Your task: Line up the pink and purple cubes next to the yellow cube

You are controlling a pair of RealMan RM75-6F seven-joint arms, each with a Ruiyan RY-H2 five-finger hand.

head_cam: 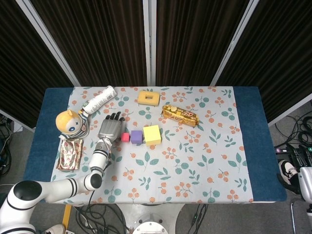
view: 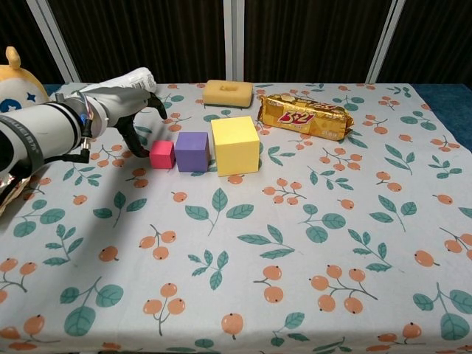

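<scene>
- Cubes first: the yellow cube [view: 235,144] sits mid-bench, the purple cube [view: 192,151] just beside its left face, and the pink cube [view: 162,154] next out, with a thin gap between pink and purple in the chest view.
- Your left hand [view: 124,105] hovers over the cloth just left of the pink cube, fingers spread and arched downward, holding nothing. One fingertip comes down close to the cube's outer face; whether it touches I cannot tell from either view.
- The row looks nearly done, so the step in hand is probably a last nudge — push the pink cube to the right until it meets the purple one.
- Press low on the pink cube's outer face and square to it. A push near a corner would probably spin it out of line.
- Go slowly: the cubes look light, and a firm shove could carry purple and yellow along and skew the row.
- Check the front edges in the head view, where the pink cube [head_cam: 125,137] sits beside your left hand [head_cam: 110,128] — all three should share one straight line.
- Lift straight up when you let go, so a trailing finger does not drag the cube back.
- The right hand is at the right edge of the head view; leave it there.
</scene>
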